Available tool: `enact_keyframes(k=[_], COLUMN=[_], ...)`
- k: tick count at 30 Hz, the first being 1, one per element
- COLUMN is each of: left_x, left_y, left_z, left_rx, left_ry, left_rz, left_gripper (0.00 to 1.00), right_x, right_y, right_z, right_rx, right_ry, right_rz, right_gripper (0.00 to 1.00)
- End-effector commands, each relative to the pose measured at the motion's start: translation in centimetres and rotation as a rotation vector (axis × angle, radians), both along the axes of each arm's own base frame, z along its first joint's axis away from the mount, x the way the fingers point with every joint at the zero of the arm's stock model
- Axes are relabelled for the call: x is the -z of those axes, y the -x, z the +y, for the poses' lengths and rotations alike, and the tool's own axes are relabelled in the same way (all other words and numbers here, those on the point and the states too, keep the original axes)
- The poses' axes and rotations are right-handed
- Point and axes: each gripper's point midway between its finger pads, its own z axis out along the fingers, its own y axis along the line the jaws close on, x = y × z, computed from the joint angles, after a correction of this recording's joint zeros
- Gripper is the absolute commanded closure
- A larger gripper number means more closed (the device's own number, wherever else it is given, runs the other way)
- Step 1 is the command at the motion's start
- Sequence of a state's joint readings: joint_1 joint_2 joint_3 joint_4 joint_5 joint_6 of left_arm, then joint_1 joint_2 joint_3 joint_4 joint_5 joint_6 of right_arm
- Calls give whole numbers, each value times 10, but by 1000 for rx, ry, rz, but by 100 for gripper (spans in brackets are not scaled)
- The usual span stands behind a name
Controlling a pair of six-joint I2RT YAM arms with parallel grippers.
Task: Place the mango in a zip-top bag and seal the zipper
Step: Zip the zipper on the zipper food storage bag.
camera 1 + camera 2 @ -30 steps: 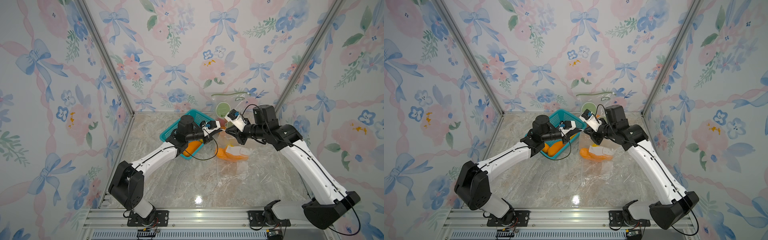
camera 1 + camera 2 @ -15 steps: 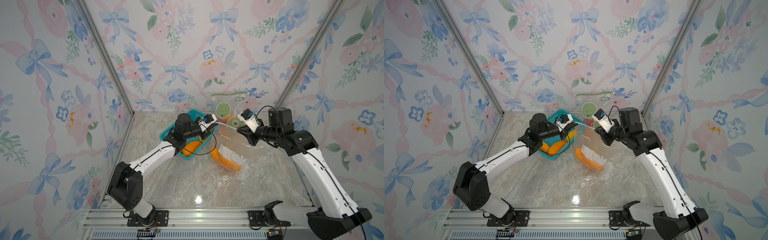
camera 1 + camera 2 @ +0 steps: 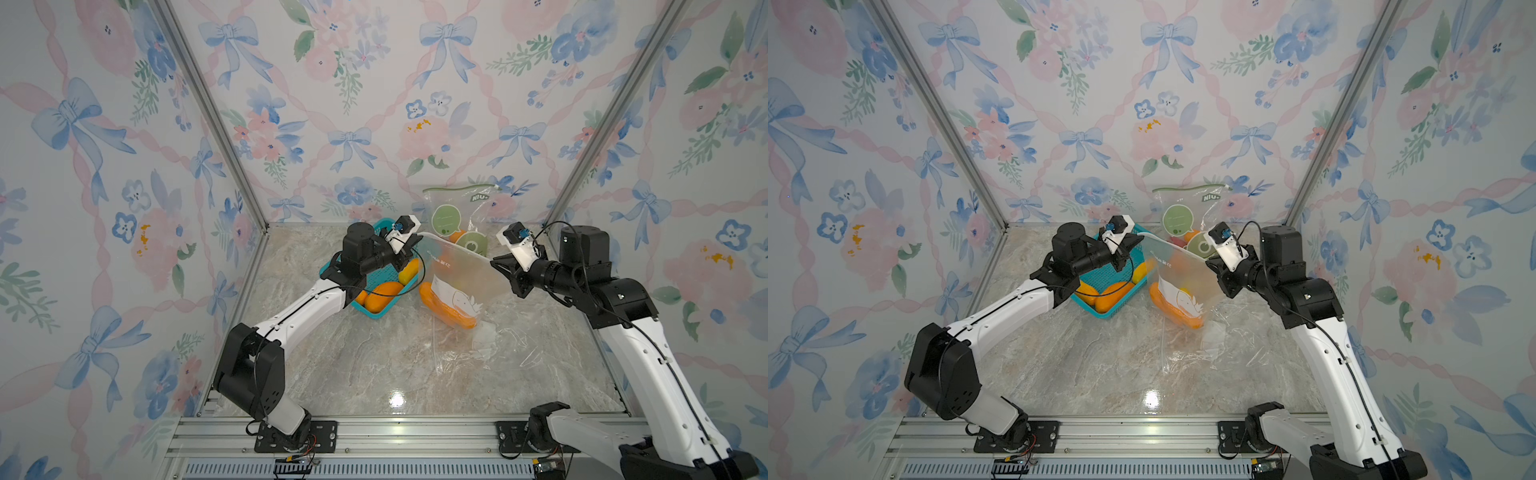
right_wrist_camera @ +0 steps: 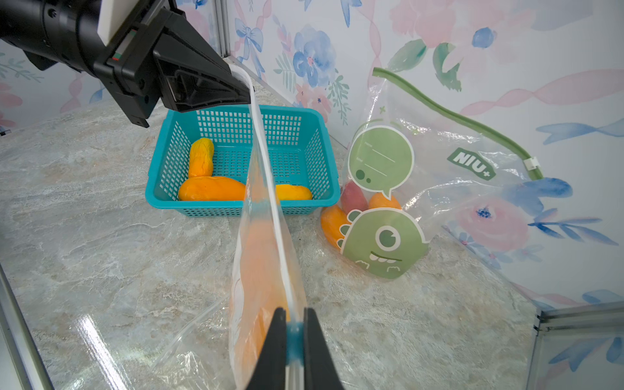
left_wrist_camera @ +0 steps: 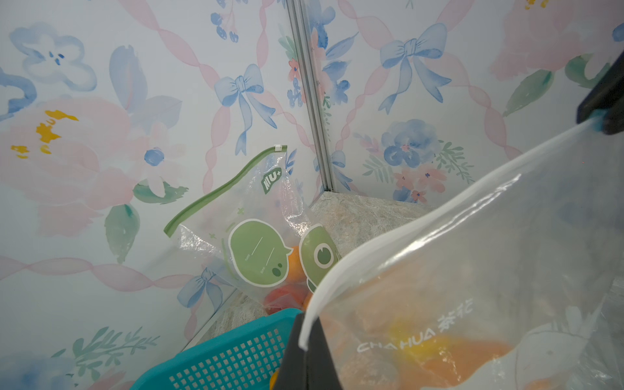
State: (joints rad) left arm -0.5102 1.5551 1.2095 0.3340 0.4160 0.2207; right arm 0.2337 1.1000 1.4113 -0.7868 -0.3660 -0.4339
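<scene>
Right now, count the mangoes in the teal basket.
3 show: an upright mango, a flat mango at its foot, and a third mango beyond the held zip-top bag crossing in front of the basket; the bag may hide more.

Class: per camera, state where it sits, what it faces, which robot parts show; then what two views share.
Both top views: high in front, looking down at the table; left arm and right arm show.
Left wrist: on left arm, facing the green bag; left jaws grip the clear bag.
Right wrist: on right arm, facing the basket; right jaws and left jaws both shut on that bag.
Shared: both wrist views show the green bag.
</scene>
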Motion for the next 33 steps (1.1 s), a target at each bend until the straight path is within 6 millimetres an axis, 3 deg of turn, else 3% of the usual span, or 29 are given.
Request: enact_keyframes(k=[1, 16, 23, 33], left_x=[5, 4, -5, -22], left_y=[-31, -37, -36, -31], left_z=[46, 61, 45, -6], left_rx=[-210, -242, -165, -93], left_ry=[2, 16, 79, 116], left_rz=[35, 47, 89, 83], left_gripper=[100, 100, 100, 100], right_x=[-6, -3, -21, -45], right_y=[4, -8, -26, -74], right_z=[-16, -22, -26, -69], right_rx=[65, 109, 184, 484], right_ry=[-10, -37, -95, -108], right_rz=[-14, -12, -62, -180], right_gripper=[100, 100, 100, 100])
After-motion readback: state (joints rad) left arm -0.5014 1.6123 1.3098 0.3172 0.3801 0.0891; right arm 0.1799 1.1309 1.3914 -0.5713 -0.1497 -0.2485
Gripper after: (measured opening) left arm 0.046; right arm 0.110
